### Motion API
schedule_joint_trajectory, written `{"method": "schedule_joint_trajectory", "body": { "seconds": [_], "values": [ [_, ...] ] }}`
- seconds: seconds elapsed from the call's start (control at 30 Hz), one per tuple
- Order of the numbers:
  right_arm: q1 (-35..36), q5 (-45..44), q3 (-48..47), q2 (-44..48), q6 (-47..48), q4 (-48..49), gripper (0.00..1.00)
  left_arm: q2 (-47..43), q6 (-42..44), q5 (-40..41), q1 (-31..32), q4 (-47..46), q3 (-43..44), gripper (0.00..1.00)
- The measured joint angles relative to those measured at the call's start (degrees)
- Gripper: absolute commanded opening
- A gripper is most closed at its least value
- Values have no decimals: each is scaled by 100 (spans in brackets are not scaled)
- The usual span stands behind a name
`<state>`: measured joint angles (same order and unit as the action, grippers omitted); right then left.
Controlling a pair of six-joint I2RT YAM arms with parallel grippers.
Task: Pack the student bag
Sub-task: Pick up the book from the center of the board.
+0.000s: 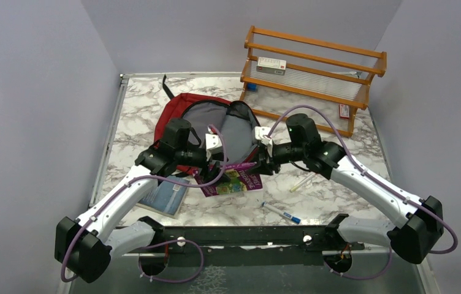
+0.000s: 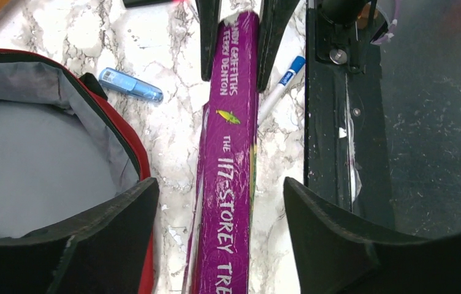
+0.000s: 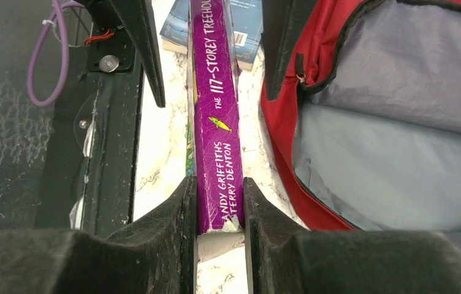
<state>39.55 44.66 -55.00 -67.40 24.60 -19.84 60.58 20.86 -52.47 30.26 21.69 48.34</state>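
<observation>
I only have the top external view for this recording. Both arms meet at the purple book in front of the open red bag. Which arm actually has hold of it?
Observer: The right one. Its wrist view shows the right jaws clamped on the purple book at the author end of the spine.
Operator: And the left?
Observer: The left jaws stand open on either side of the spine's other end, with a gap on each side.
Operator: Which book is it? I can't read it from above.
Observer: The spine reads The 117-Storey Treehouse, by Andy Griffiths and Terry Denton.
</observation>
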Motion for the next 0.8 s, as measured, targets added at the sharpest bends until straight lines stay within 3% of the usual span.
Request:
{"method": "schedule_joint_trajectory", "body": {
  "seconds": [0.2, 0.33, 0.4, 0.47, 0.57, 0.8],
  "values": [
    [0, -103, -2, 210, 87, -9, 1, 66, 59, 114, 131, 125, 2, 47],
    [0, -170, -2, 315, 98, -35, 2, 83, 116, 205, 195, 170, 31, 21],
    [0, -173, -2, 380, 109, -44, 8, 85, 142, 216, 203, 197, 66, 1],
    [-20, -153, 0, 476, 98, -79, 16, 74, 240, 179, 245, 203, 96, 0],
    [-20, -166, 59, 669, 68, -37, 36, 63, 337, 177, 280, 201, 184, 0],
    [-20, -162, 511, 1325, -354, 671, 59, -264, 535, 225, 308, 269, 212, 0]
  ]
}}
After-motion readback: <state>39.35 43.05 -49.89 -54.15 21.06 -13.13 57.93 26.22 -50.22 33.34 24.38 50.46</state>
